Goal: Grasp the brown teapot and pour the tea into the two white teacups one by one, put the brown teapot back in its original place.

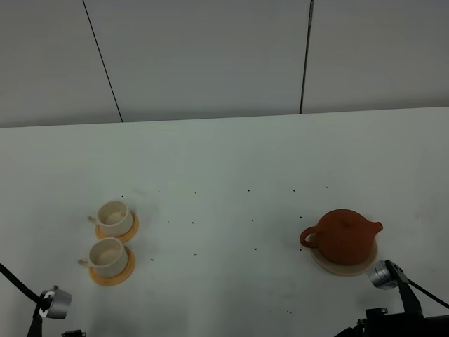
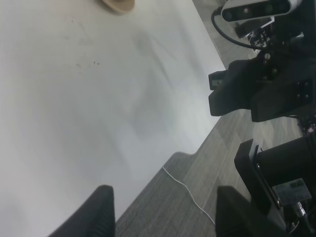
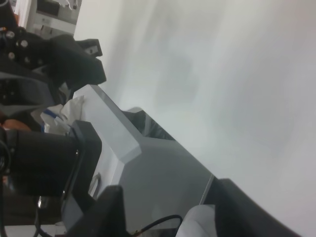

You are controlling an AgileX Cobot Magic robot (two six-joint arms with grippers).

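No brand or lettering can be read anywhere. The only label is a small pale sticker (image 2: pixel 291 186) on a black arm link in the left wrist view, and its print is too small to make out.

The brown teapot (image 1: pixel 344 235) sits upright with its lid on, on the beige disc (image 1: pixel 345 267), on the white surface (image 1: pixel 224 161). Its loop handle points toward the cups and its short spout points away from them. The two white teacups stand well apart from the teapot, off its handle side, one behind the other. The farther cup (image 1: pixel 114 214) is on an orange coaster (image 1: pixel 131 228). The nearer cup (image 1: pixel 107 256) is on a second orange coaster (image 1: pixel 116 276). Both cups are upright.

The left claw (image 2: pixel 168 212) is spread wide, its two dark fingertips far apart with nothing between them. It hangs at the edge of the surface over grey flooring, where a thin white cable (image 2: pixel 190 192) lies. The teapot does not appear in this view.

The right claw (image 3: pixel 173 212) is also wide open and holds nothing. Below it are the surface's edge and a grey housing (image 3: pixel 148 168), and the teapot is not in sight here either.

In the high view neither claw shows. The right arm's silver wrist camera (image 1: pixel 384 274) is just beside the disc, on the teapot's near side. The left arm's silver wrist camera (image 1: pixel 56 300) is well apart from the teapot, beyond the cups.
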